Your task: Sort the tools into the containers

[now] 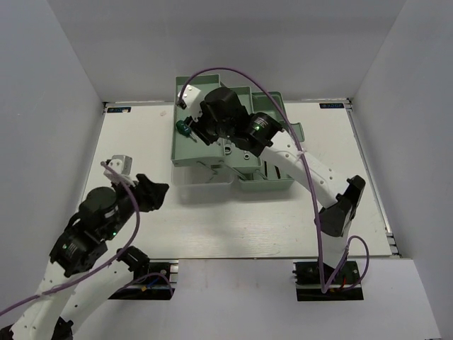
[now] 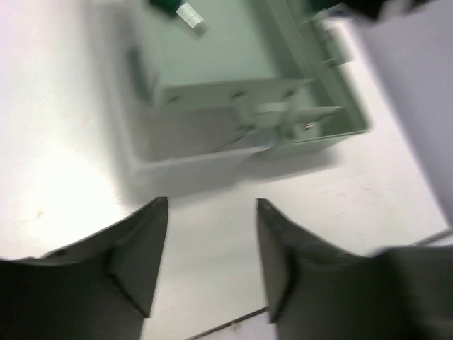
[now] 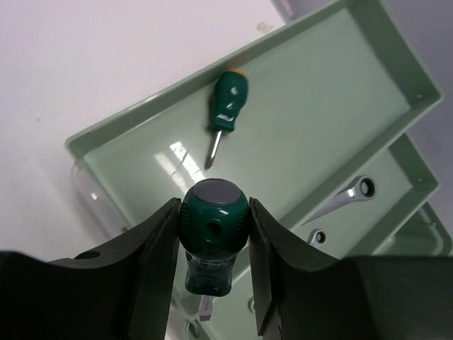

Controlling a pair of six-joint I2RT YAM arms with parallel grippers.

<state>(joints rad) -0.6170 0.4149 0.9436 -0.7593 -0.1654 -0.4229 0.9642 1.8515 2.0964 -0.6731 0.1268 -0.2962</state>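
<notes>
One held, one stowed.
Your right gripper clamps a stubby green-handled screwdriver over the pale green tray, which holds the second screwdriver.

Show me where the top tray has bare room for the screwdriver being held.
For the held screwdriver, the top tray is bare from the lying screwdriver to the opposite end wall. The narrow lower tray is crowded by the wrench.
</notes>
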